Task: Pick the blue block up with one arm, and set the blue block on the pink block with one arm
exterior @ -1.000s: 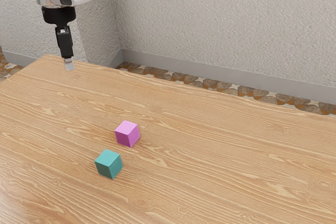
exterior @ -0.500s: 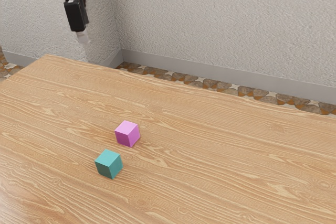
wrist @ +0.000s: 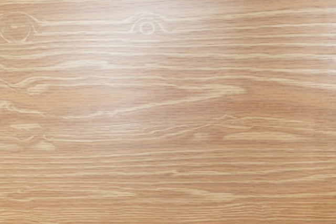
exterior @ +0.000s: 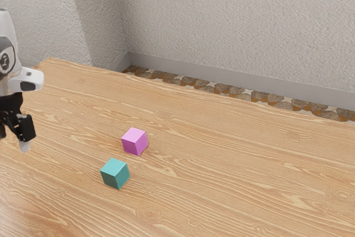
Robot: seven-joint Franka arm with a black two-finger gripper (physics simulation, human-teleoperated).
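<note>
Exterior view: claw [exterior: 19, 144] at left edge, well apart from blue block [exterior: 115, 172].

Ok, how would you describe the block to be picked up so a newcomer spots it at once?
On the wooden table, two small cubes sit close together, not touching, toward the exterior view's left. The blue-green block is the one nearer the camera, in front of the pink block; its teal colour sets it apart from that neighbour.

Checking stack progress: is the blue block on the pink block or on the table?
On the table: the blue block rests flat on the wood, apart from the pink block, nearer the camera.
</note>
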